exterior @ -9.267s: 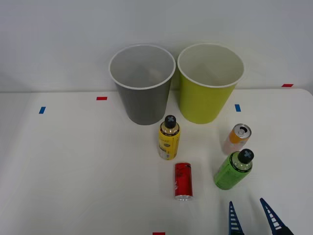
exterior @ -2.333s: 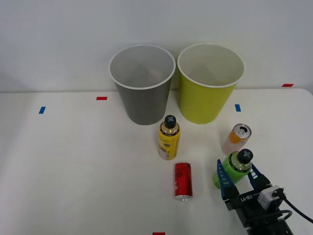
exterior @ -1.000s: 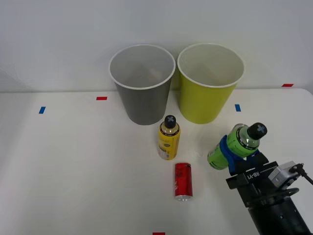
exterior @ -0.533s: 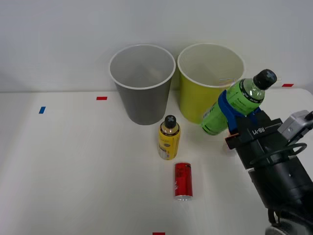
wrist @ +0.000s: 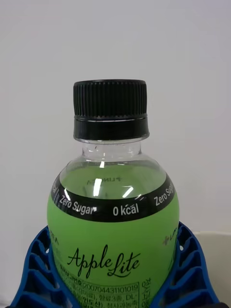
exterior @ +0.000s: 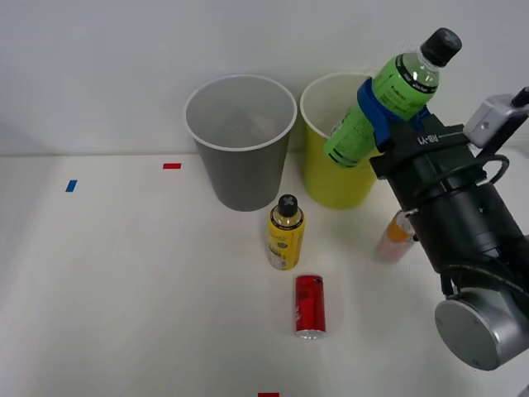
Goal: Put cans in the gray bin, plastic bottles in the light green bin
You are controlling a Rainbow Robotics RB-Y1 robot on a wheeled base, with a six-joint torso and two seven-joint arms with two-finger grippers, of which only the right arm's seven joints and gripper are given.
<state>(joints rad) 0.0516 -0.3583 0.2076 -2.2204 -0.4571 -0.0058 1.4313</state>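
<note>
Hand (exterior: 382,112) grips tilted green bottle (exterior: 382,95).

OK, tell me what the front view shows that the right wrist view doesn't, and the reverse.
Front view: the gray bin, light green bin, yellow bottle, the red can lying down, and an orange can half hidden behind the arm.
Wrist view: the label's print, "Apple Lite", "Zero Sugar", "0 kcal".
Both: the green bottle with its black cap, clamped in the right claw, whose blue ribbed fingers hug its sides.
</note>
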